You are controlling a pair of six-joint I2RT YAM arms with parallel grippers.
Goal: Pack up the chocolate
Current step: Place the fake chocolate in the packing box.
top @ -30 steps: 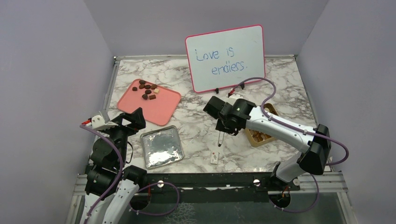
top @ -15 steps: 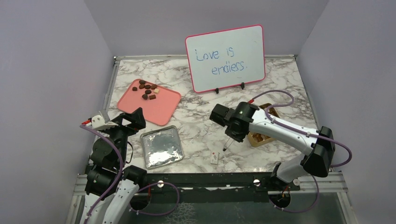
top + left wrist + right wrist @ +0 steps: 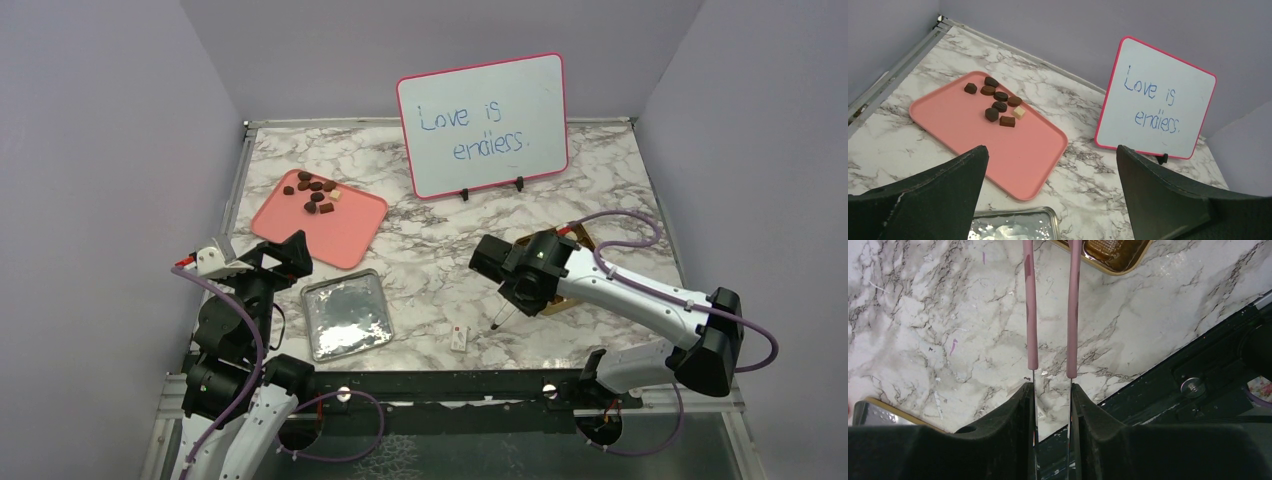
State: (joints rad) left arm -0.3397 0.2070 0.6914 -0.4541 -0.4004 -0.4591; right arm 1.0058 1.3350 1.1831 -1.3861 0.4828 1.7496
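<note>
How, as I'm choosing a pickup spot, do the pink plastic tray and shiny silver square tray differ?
The pink plastic tray is matte and larger; the shiny silver square tray is reflective and smaller. Pink holds the chocolate; silver shows none. Both lie flat on the marble table.

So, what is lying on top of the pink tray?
Nine small chocolates sit clustered near the pink tray's far corner: eight brown, one pale. The rest looks bare. The left gripper covers a bit of the near edge, so that bit cannot be checked.
</note>
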